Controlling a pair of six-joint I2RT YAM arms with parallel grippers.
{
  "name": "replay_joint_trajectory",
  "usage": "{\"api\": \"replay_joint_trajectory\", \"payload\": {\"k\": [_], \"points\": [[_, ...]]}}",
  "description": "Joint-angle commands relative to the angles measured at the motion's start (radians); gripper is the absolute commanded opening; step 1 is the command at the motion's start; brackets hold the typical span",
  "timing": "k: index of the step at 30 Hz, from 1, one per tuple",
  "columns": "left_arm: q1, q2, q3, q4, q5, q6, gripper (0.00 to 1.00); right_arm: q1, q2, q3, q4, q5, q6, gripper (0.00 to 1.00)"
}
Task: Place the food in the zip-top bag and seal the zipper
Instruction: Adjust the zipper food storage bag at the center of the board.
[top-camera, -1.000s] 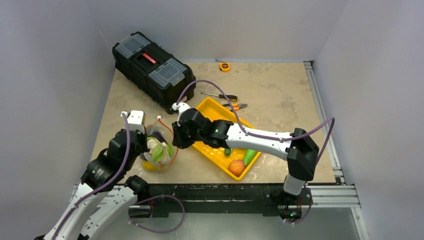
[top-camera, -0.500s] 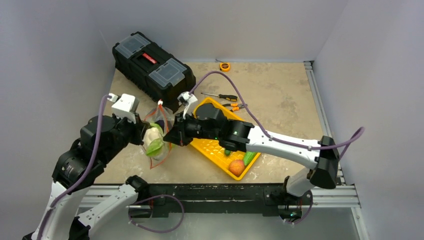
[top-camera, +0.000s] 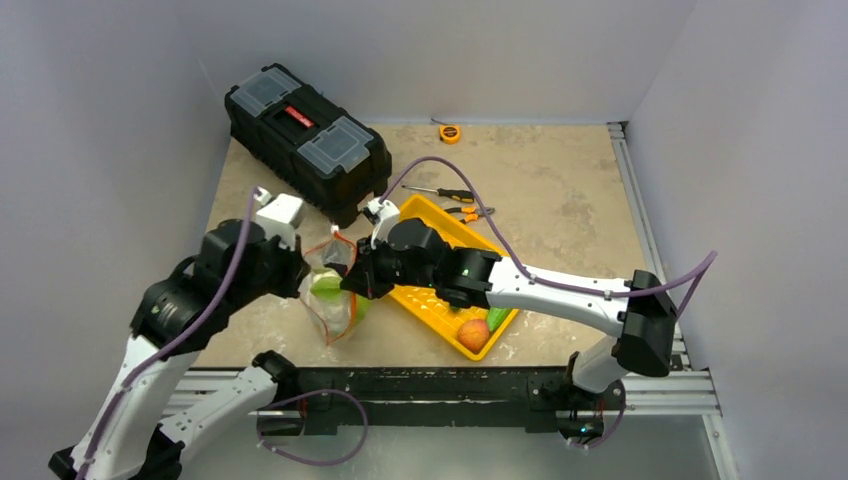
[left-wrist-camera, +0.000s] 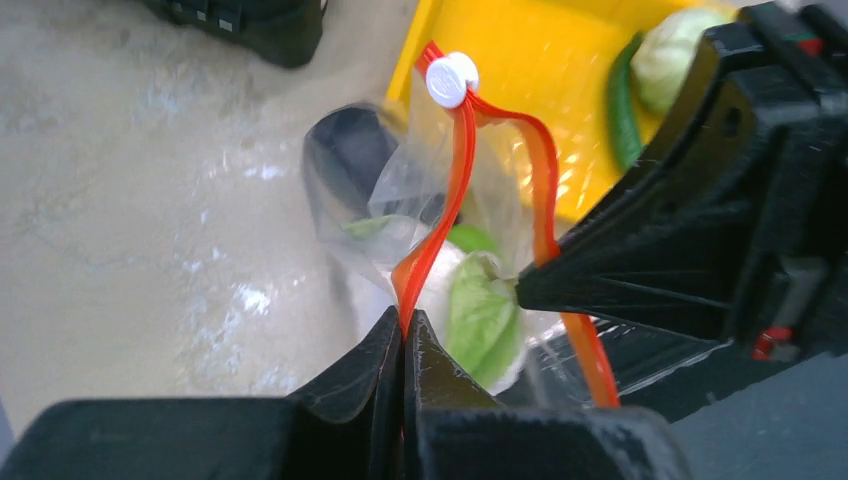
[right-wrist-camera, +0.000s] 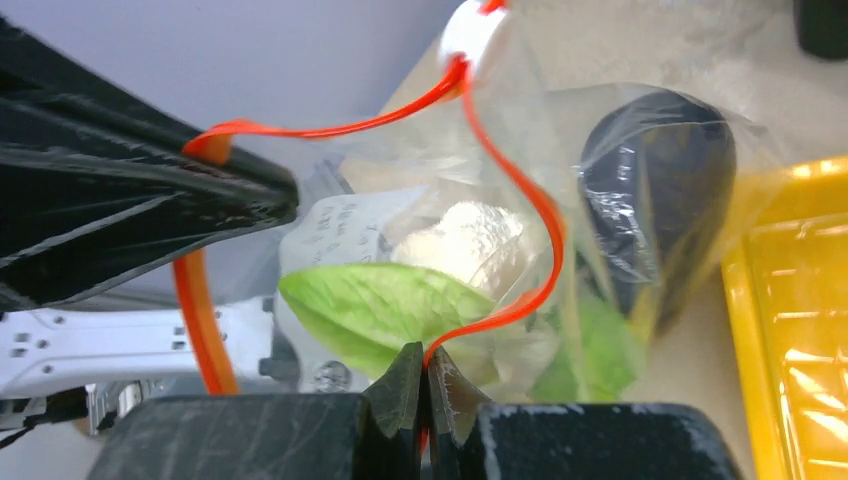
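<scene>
The left gripper (left-wrist-camera: 404, 325) is clamped tight on one lip of the zipper (left-wrist-camera: 462, 150). The zip-top bag (top-camera: 335, 290) is held up between the two arms, just left of the yellow tray (top-camera: 428, 222), with the cauliflower (right-wrist-camera: 460, 235) and eggplant (right-wrist-camera: 655, 190) inside. The right gripper (right-wrist-camera: 425, 365) is pinched shut on the opposite lip. I'd say both pinches need to stay firm and keep the mouth spread and level, since the peach (top-camera: 473, 333) and cucumber (top-camera: 497, 317) in the tray aren't bagged yet.
</scene>
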Motion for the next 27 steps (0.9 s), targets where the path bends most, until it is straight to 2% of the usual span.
{"api": "replay_joint_trajectory", "payload": {"k": [1,4,6,9,12,15,20,27], "points": [[0.004,-0.088,0.083,0.031,0.082,-0.088,0.0,-0.003,-0.094,0.11,-0.008,0.058,-0.068,0.0],[0.005,-0.16,0.008,0.042,0.08,-0.166,0.0,-0.002,-0.11,0.079,0.05,0.015,-0.048,0.0],[0.004,-0.201,-0.079,0.045,0.014,-0.205,0.0,-0.004,-0.091,0.044,0.099,-0.002,-0.02,0.0],[0.004,-0.18,-0.155,0.043,-0.051,-0.209,0.0,-0.004,-0.034,0.028,0.112,-0.005,-0.025,0.0],[0.005,-0.134,-0.08,-0.016,-0.068,-0.205,0.0,-0.004,0.003,0.072,0.078,-0.015,-0.045,0.0],[0.005,-0.179,-0.033,0.038,-0.038,-0.182,0.0,-0.004,-0.006,0.099,0.057,-0.015,-0.058,0.0],[0.004,-0.205,-0.057,0.108,0.026,-0.221,0.0,-0.002,0.0,0.116,0.069,-0.064,-0.061,0.0],[0.004,-0.255,-0.146,0.162,-0.054,-0.372,0.0,0.008,-0.005,0.07,0.17,-0.136,-0.053,0.0]]}}
